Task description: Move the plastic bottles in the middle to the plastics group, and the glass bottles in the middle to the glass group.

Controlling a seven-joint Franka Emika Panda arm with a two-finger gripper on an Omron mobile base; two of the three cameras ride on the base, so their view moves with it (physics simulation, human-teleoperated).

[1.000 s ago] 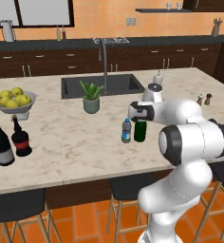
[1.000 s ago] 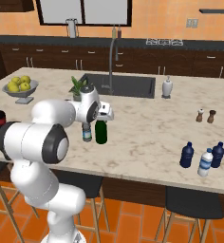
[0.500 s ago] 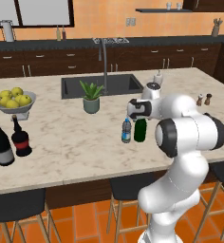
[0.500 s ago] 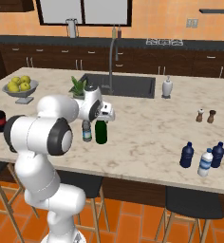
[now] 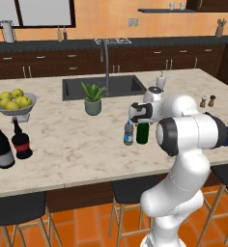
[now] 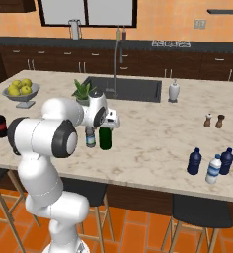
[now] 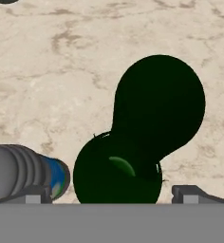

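Observation:
A slim dark green glass bottle (image 5: 143,133) (image 6: 105,139) stands mid-counter, with a small clear plastic bottle with a blue label (image 5: 129,133) (image 6: 91,137) close beside it. My gripper (image 5: 135,114) (image 6: 111,121) hangs just above the green bottle's neck. In the hand view the green bottle (image 7: 133,152) is seen from above, and the gripper (image 7: 116,194) is open with one fingertip (image 7: 35,193) on either side of the neck. The clear bottle (image 7: 31,172) lies at the lower left. The glass group, a tall red-necked bottle (image 5: 0,145) and a round one (image 5: 21,142), stands far left.
Three small bottles, two dark blue (image 6: 194,161) (image 6: 226,160) and one white (image 6: 214,169), stand at the counter's right end. A potted plant (image 5: 92,99), a fruit bowl (image 5: 15,103), the sink (image 5: 106,87), a soap dispenser (image 6: 174,91) and shakers (image 6: 213,120) lie further back.
My hand has edged a little to the left over the two middle bottles and the arm's elbow has swung in. Both bottles stand where they were.

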